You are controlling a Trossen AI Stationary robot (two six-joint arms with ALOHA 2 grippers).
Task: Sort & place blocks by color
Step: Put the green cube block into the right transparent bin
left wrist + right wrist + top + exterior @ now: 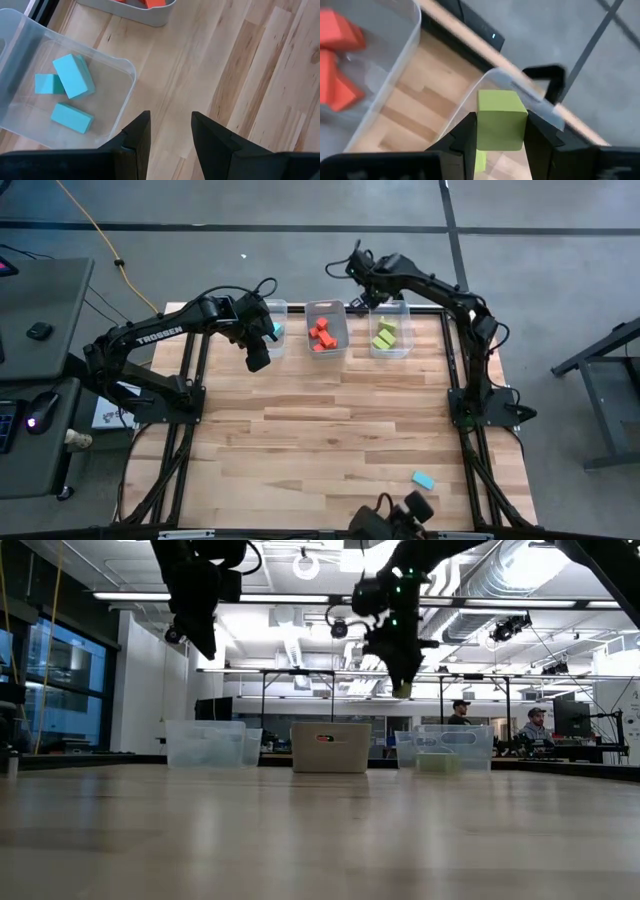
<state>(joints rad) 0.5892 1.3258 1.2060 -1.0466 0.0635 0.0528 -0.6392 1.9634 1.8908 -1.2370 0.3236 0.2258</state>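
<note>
Three bins in a row along the far edge of the table [330, 420]. Left bin [276, 325]: three light blue blocks [72, 76], counted in the left wrist view. Middle bin [327, 326]: red-orange blocks [321, 335], a small pile, exact count not clear. Right bin [389, 330]: lime green blocks [385, 334], at least two, exact count unclear. One more light blue block [424, 480] lies alone on the table near the front right corner, well apart from the bins.

Right end effector [500, 131] is over the far rim of the right bin, fingers clamped on one lime green cube [501, 119], one finger on each side, cube lifted clear above the bin. Left end effector [167, 135] hovers above the bare table just beside the left bin, fingers partly apart with a gap between them, nothing held.

Two people are visible in the room behind the table in the low view.
</note>
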